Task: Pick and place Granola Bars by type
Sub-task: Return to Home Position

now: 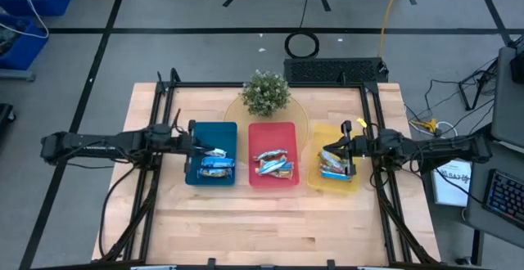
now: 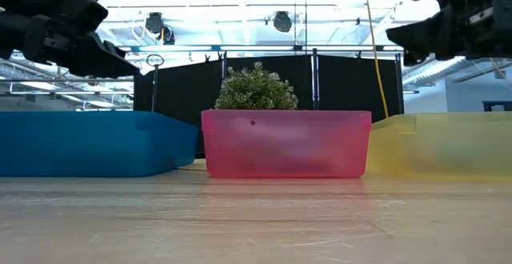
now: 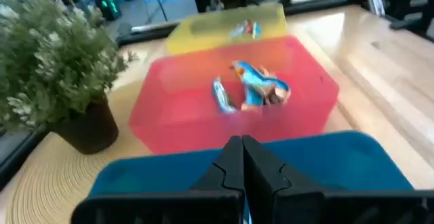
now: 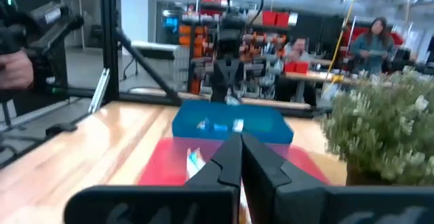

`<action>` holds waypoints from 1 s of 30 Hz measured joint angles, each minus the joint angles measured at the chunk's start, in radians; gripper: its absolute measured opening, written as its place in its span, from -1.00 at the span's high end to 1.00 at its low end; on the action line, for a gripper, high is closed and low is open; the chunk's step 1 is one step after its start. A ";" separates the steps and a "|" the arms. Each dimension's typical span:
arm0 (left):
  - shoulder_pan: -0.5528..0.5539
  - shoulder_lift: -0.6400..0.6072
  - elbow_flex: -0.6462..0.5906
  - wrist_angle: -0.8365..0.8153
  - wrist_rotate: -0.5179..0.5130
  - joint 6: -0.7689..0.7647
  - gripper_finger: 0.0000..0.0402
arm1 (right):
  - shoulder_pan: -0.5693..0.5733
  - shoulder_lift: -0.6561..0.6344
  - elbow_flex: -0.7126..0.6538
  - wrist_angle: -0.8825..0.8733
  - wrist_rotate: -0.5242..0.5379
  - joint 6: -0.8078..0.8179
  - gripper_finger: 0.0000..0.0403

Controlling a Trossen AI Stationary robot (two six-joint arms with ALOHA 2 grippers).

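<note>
Three trays stand side by side: blue [image 1: 196, 174], red [image 1: 272, 132] and yellow [image 1: 327, 184]. Granola bars in shiny blue-white wrappers lie in each: a few in the blue tray [image 1: 217, 165], a few in the red [image 1: 274, 164], a few in the yellow [image 1: 334, 164]. My left gripper [image 1: 195, 143] hovers over the blue tray's left side, raised above it [image 2: 120, 64], with its fingers shut [image 3: 242, 157]. My right gripper [image 1: 345, 147] hangs over the yellow tray's right side, also raised [image 2: 400, 36], and its fingers are shut [image 4: 239, 157]. Neither one touches a bar.
A small potted plant [image 1: 266, 92] stands on a round woven mat behind the red tray. Black frame rails [image 1: 155, 98] run along the table's left and right sides. Bare wood [image 1: 270, 221] stretches in front of the trays. People sit in the room beyond [image 4: 373, 41].
</note>
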 joint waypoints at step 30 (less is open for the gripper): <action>-0.019 -0.017 -0.149 0.309 0.047 -0.052 0.87 | -0.001 -0.039 -0.052 0.015 0.028 -0.004 1.00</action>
